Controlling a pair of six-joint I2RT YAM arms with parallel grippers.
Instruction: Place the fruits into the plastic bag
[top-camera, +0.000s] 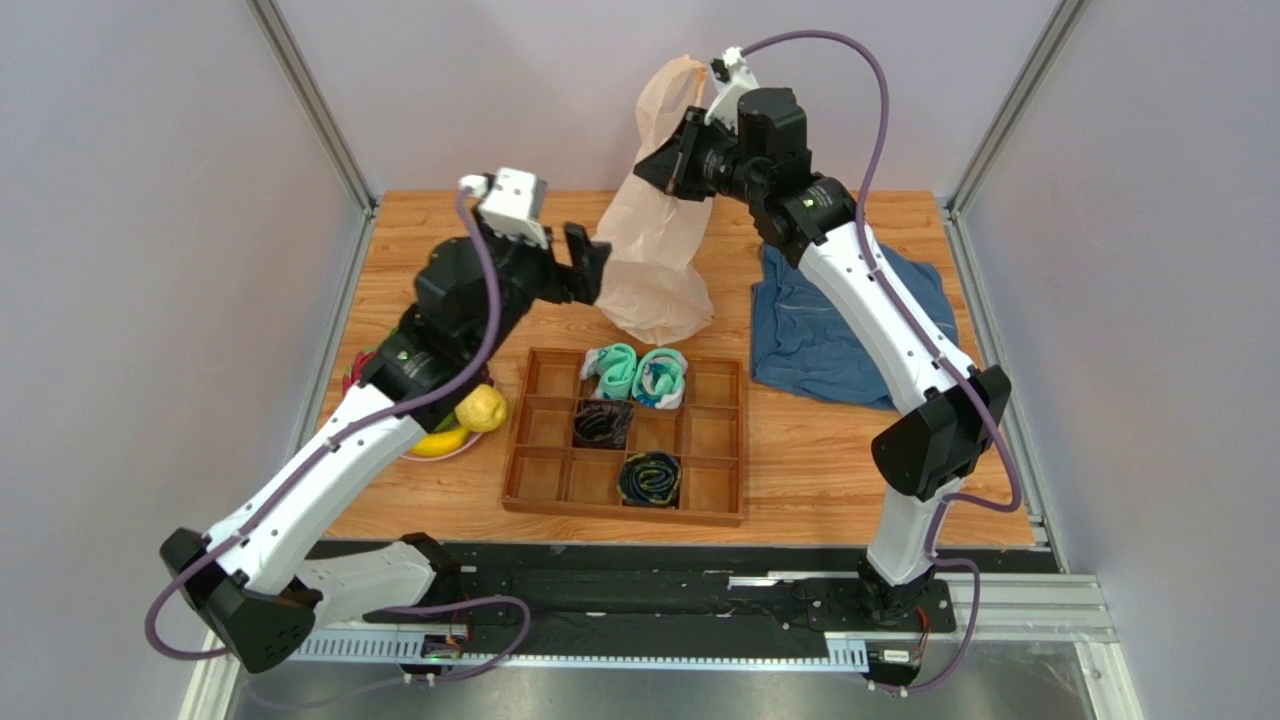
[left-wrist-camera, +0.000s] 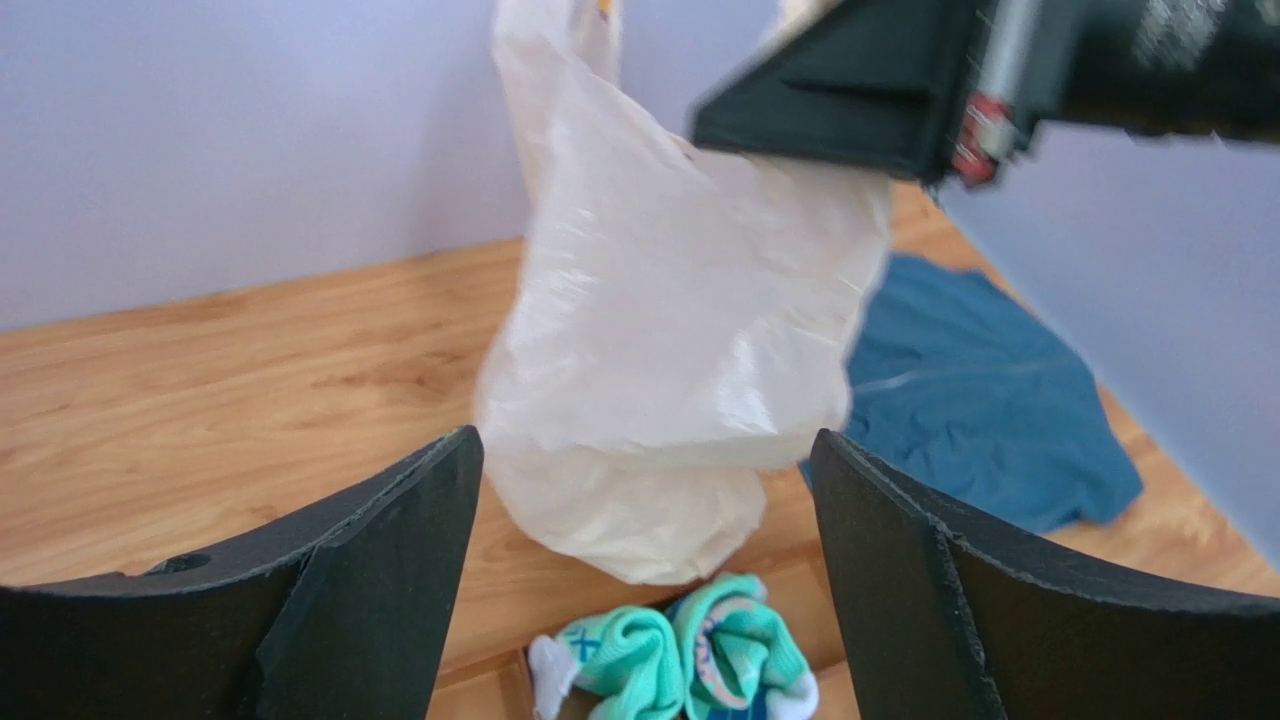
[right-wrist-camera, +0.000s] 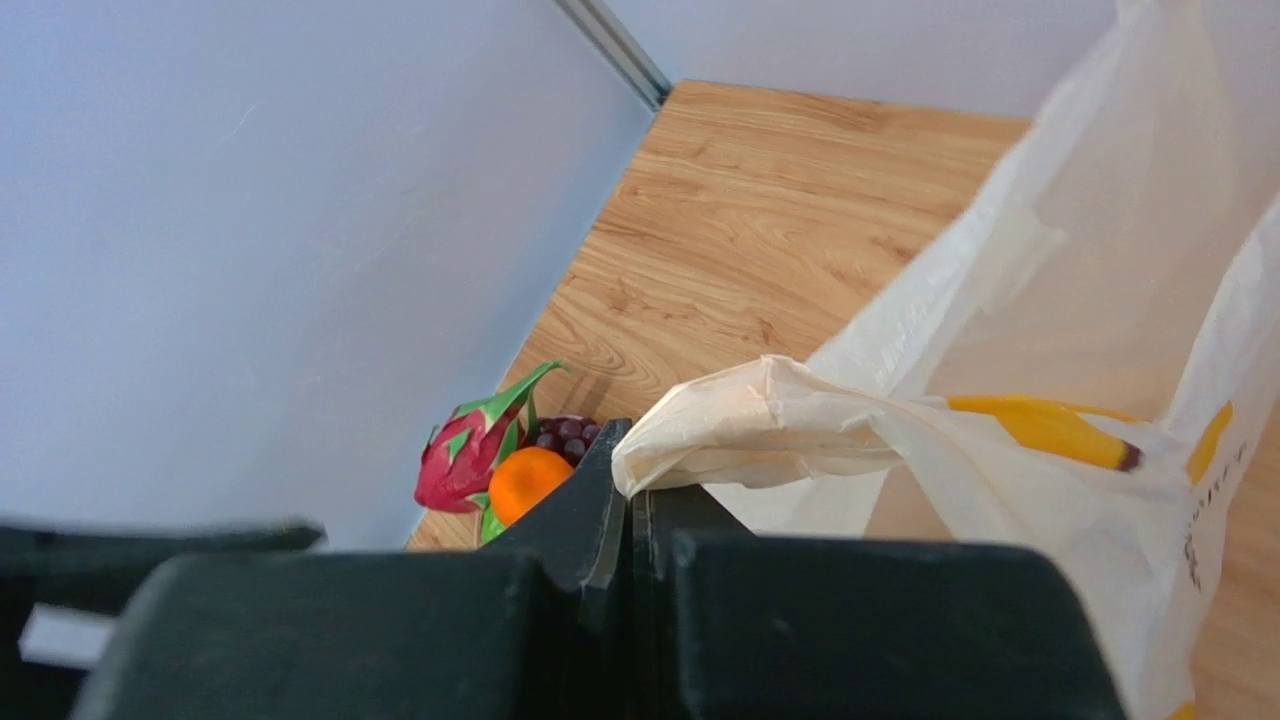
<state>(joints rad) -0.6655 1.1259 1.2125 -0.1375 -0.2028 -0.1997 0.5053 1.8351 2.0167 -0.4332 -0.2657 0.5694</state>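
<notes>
While your right tool (top-camera: 666, 156) clamps the plastic bag (top-camera: 657, 248) by a handle, hanging it upright at far centre, long axis vertical, your left tool (top-camera: 588, 266) gapes wide & empty just left of it. The fruits (top-camera: 478, 408) lie at the surface's (top-camera: 451, 240) left edge, closer to you than that tool, so the left arm's nearer. The sock tray (top-camera: 519, 450) sits just right of them, w/ the blue cloth (top-camera: 834, 338) far right.

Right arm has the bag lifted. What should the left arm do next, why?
Probably ease the left gripper forward to pinch the bag near its top and spread it open: the jaws are open, empty and facing it, and the right gripper only holds it hanging.
</notes>
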